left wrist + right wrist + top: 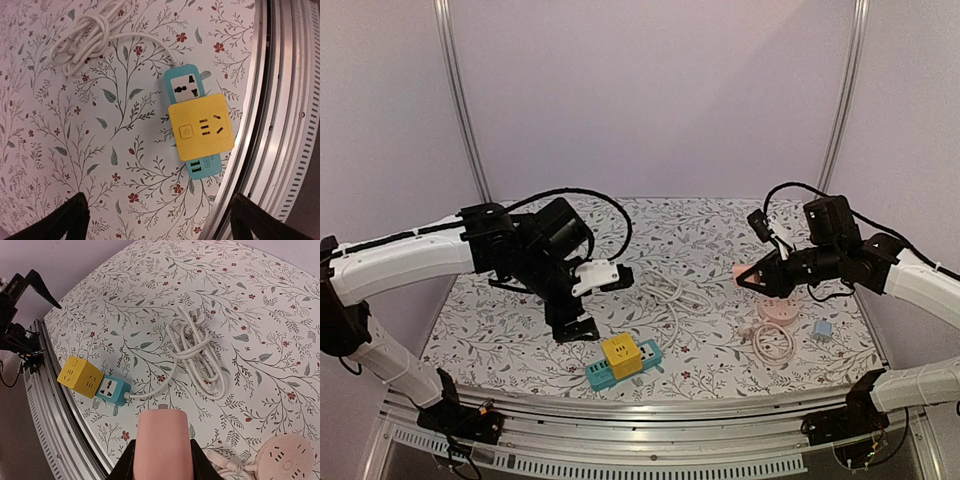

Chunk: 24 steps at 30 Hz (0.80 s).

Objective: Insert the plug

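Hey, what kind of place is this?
Likely a robot test booth: plain walls on aluminium posts, a floral table, and a right tool holding a pink plug.

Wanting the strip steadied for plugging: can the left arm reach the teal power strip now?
Probably yes. The left gripper hangs open near the teal power strip, with nothing between; a yellow cube covers its middle, leaving both ends bare.

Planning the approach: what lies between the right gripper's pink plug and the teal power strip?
Only the power strip's coiled white cable, shown in the top view.
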Tool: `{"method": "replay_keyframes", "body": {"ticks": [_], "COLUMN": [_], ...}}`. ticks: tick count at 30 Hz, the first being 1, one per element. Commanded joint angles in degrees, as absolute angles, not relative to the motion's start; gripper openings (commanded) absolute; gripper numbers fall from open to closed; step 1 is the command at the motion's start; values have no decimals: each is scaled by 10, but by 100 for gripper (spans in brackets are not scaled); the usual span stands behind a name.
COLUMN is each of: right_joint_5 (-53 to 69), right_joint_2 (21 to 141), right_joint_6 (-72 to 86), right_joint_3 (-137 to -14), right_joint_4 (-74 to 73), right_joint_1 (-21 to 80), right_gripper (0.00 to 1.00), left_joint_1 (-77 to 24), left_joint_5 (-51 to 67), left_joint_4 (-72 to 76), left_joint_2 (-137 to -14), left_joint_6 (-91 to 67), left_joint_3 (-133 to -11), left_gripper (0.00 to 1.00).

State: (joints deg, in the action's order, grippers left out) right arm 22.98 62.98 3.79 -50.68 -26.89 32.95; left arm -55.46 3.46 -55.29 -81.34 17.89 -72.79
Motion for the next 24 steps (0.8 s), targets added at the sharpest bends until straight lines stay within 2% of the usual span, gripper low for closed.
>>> {"method": "replay_keyframes", "body": {"ticks": [1, 15, 24], "right_joint_5": [238, 236, 234], "right_joint_2": [618, 594, 577], "right_joint_6": [28, 25, 27], "right_joint_3": [-496, -481, -471], "right_joint_4": [-286, -298, -298], "right_joint_1": [328, 328, 328], "right_gripper": [0, 0, 0], "left_joint_1": [-591, -639, -647], "left_joint_5": [37, 33, 2], "left_joint_4": [-521, -491, -519], "left_joint_2": [-856, -972, -1000], "left_joint_6": [152, 100, 53], "left_joint_3": [-742, -788, -800], "left_gripper": [99, 98, 97]}}
